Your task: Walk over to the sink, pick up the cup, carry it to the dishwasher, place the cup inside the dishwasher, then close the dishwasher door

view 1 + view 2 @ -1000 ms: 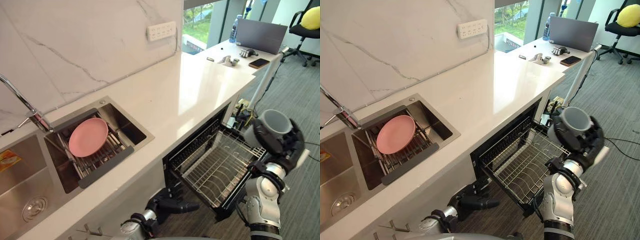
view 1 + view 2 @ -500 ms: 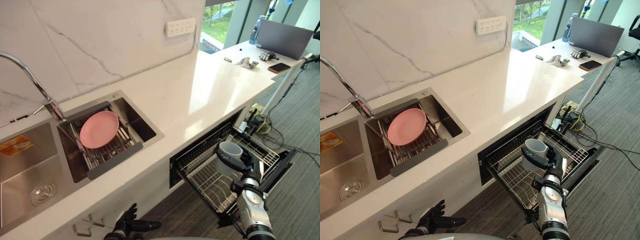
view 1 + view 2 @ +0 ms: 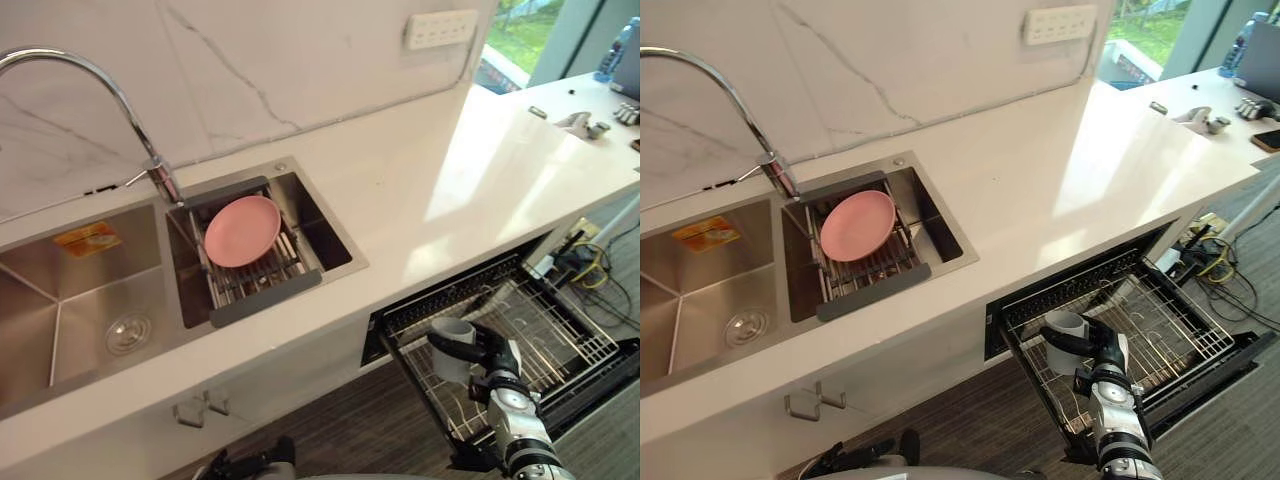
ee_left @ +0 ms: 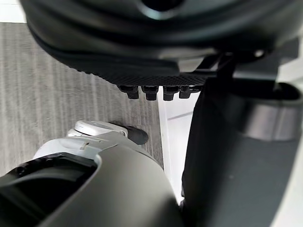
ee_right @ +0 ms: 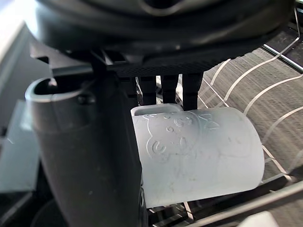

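A pale frosted cup point(image 3: 453, 347) is held upright in my right hand point(image 3: 497, 361), just over the front left part of the pulled-out wire rack point(image 3: 545, 325) of the dishwasher. In the right wrist view the fingers point(image 5: 168, 88) and thumb point(image 5: 87, 142) curl round the cup point(image 5: 199, 156), with rack wires beneath it. The dishwasher door point(image 3: 605, 372) lies open under the rack. My left hand point(image 3: 855, 459) hangs low by the cabinet front, fingers relaxed and holding nothing.
The white counter point(image 3: 440, 190) runs above the dishwasher. A double sink point(image 3: 60, 290) holds a pink plate point(image 3: 242, 229) on a drain rack, beside a curved tap point(image 3: 95, 75). Cables point(image 3: 580, 265) lie on the floor at the right.
My right hand has come down with the cup from chest height to just above the rack. The camera has swung left, bringing more of the sink into view.
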Robot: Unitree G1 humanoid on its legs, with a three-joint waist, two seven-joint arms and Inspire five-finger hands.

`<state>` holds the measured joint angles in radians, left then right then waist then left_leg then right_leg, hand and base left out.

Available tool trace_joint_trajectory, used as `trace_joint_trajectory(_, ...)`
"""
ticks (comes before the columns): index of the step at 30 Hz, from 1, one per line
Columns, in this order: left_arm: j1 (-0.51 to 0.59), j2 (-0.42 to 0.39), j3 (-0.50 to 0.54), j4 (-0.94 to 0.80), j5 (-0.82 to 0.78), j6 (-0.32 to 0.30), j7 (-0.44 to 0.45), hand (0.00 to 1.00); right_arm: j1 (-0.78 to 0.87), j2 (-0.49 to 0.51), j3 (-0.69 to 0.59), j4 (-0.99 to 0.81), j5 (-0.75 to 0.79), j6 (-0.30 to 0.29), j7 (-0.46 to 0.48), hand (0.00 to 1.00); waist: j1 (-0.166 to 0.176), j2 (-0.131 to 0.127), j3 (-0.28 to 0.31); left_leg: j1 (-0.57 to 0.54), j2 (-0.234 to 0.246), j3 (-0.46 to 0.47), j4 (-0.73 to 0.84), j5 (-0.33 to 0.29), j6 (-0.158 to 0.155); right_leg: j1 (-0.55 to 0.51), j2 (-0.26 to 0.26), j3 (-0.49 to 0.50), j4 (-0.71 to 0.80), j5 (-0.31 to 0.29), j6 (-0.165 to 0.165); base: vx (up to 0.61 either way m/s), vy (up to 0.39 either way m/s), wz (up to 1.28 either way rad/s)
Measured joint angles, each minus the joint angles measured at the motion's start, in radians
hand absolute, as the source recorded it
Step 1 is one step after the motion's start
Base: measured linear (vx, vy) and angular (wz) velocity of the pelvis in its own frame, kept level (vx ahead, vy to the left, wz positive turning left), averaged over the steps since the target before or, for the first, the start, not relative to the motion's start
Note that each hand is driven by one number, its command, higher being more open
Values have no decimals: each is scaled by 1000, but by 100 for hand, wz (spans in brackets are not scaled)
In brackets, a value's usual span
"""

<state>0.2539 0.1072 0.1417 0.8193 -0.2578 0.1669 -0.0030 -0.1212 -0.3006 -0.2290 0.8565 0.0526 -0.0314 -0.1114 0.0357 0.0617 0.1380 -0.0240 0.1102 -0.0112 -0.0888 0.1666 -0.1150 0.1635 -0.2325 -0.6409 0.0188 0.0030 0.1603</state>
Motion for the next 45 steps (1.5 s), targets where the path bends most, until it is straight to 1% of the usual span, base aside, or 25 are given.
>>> trace_joint_trajectory(1,-3,-5,10,0,-12,6,-2,100,-2,-11,-1,8,-2,7,4,0,0,7,11,-13,-3,-22,-4,8,2,0,-2,-23,13,-8,1,-89,-1,59)
trace_joint_trajectory(3,-8,-10,16,0,-28,7,-4,100,-14,-22,-18,21,-1,8,-5,0,1,19,33,-21,-7,-38,-5,13,7,11,-8,-53,32,-21,1,-93,15,47)
trace_joint_trajectory(4,-12,-12,21,1,-28,9,-4,100,-15,-24,-31,25,-1,8,-8,0,1,22,37,-21,-8,-35,-5,7,15,16,-12,-62,37,-26,1,-89,34,55)
trace_joint_trajectory(6,-18,-14,49,19,-28,13,-8,100,-11,-28,-53,38,-8,9,-28,0,-20,24,42,-15,3,66,-5,9,25,53,-33,-117,57,-41,18,-54,36,67)
trace_joint_trajectory(8,-18,-13,71,25,-28,23,-19,100,-4,-35,-69,42,-46,17,-46,0,-20,24,46,-4,-5,93,-5,25,37,70,-52,-128,75,-56,17,-2,36,43)
trace_joint_trajectory(10,-20,-6,76,29,-25,25,-34,100,-5,-40,-74,46,-84,30,-56,0,-9,24,52,1,-19,85,-4,31,37,76,-63,-123,80,-63,16,22,25,22)
trace_joint_trajectory(11,-23,2,76,39,-25,25,-45,100,-7,-48,-75,60,-95,36,-59,100,-6,24,54,2,-27,77,-4,33,36,81,-67,-113,80,-69,16,15,-2,20)
trace_joint_trajectory(12,-23,8,76,44,-25,26,-48,100,-12,-54,-77,78,-95,43,-60,100,-3,24,54,4,-31,73,-2,34,36,85,-69,-97,79,-75,13,17,-13,19)
trace_joint_trajectory(14,-23,19,80,57,-25,31,-54,100,-20,-58,-79,115,-102,55,-58,100,0,26,55,18,-37,68,0,35,36,101,-72,-86,79,-84,18,11,-38,10)
trace_joint_trajectory(18,-23,18,88,67,-24,50,-69,100,-19,-59,-79,140,-174,75,-30,100,-2,45,54,35,-33,65,0,35,36,116,-70,-86,84,-93,32,-36,-41,2)
trace_joint_trajectory(23,-27,18,102,70,53,69,-69,100,-12,-59,-74,149,-242,81,-14,100,-11,59,45,39,-20,69,-5,38,31,116,-60,-75,87,-97,37,-63,-19,-5)
trace_joint_trajectory(28,-29,18,128,76,62,88,-86,100,42,-60,-72,52,-232,81,-43,100,-12,61,45,43,-6,93,-5,34,26,107,-52,-46,89,-99,34,-48,-12,-15)
trace_joint_trajectory(31,-29,18,146,86,61,88,-88,100,73,-58,-78,-73,-186,75,-73,100,-23,64,42,46,8,123,-4,31,23,79,-49,-5,100,-105,28,-24,-30,-34)
trace_joint_trajectory(33,-28,15,155,101,45,75,-87,100,108,-40,-119,-184,-98,42,-93,100,-25,66,39,60,19,165,1,22,24,59,-47,39,108,-110,25,7,-43,-49)
trace_joint_trajectory(34,-28,12,163,106,42,70,-87,100,118,-30,-138,-211,-71,27,-96,100,-30,71,35,65,21,172,2,20,25,58,-47,45,109,-112,25,13,-42,-39)
trace_joint_trajectory(35,-28,8,171,118,42,65,-84,100,147,-6,-176,-268,-33,4,-99,100,-36,64,37,70,22,192,9,13,26,57,-49,57,111,-117,28,17,-36,-28)
trace_joint_trajectory(37,-30,2,190,125,41,65,-84,100,194,44,-234,-359,42,-37,-101,100,-50,61,37,62,25,228,55,-7,34,56,-53,70,116,-124,29,23,-25,-19)
trace_joint_trajectory(38,-31,-1,200,128,40,64,-83,100,225,84,-267,-423,124,-73,-88,100,-58,56,40,47,29,272,103,-22,52,48,-56,94,119,-141,33,-5,-18,-16)
trace_joint_trajectory(39,-33,-2,207,133,38,65,-82,100,246,117,-287,-481,168,-89,-75,100,-63,53,41,37,33,302,138,-28,59,45,-57,111,120,-145,30,-14,-21,-34)
trace_joint_trajectory(41,-32,-6,218,142,30,67,-67,100,285,167,-309,-603,299,-133,3,100,-70,53,41,37,58,362,204,-57,60,44,-50,149,123,-142,28,-1,-29,-54)
trace_joint_trajectory(42,-31,-8,222,149,38,68,-64,100,291,181,-313,-672,358,-150,49,100,-82,53,41,53,72,387,213,-72,52,44,-42,172,127,-139,20,26,-30,-60)
trace_joint_trajectory(45,-36,-9,220,156,60,84,-60,100,291,192,-316,-814,454,-193,134,100,-90,51,40,106,86,442,169,-90,26,38,-32,217,132,-140,19,35,8,-53)
